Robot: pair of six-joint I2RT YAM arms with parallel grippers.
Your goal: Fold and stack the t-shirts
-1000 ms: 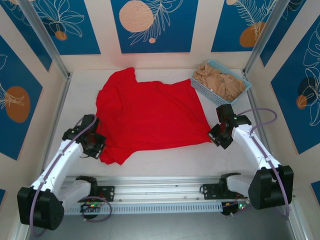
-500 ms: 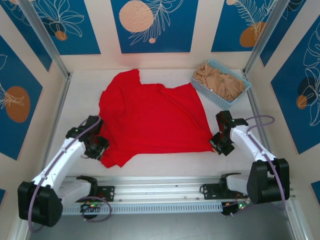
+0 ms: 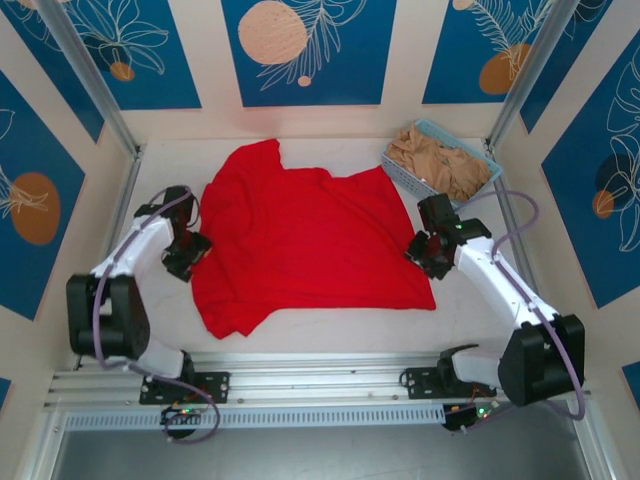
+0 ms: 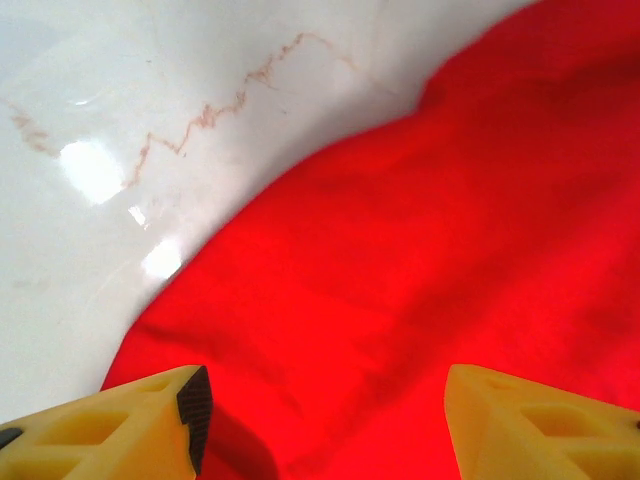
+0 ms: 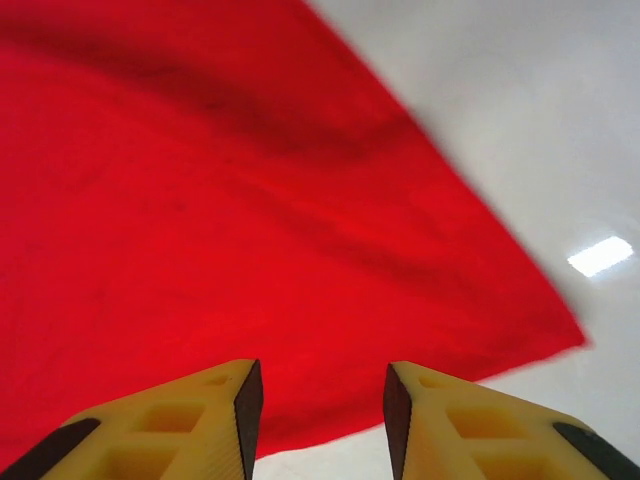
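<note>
the left pincer (image 3: 185,255) and right pincer (image 3: 428,250) have let go of the red shirt (image 3: 310,235) and moved back along its sides. the left gapes wide and empty over its left edge. the right is parted less, also empty, over its right edge. the shirt lies spread on the tabletop (image 3: 330,325).

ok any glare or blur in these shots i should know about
Left wrist: two bright glare patches on the white table, and the red t-shirt looks soft. Right wrist: one glare patch on the table, and the t-shirt's edge is smeared. Top external: evenly lit and sharp.
</note>
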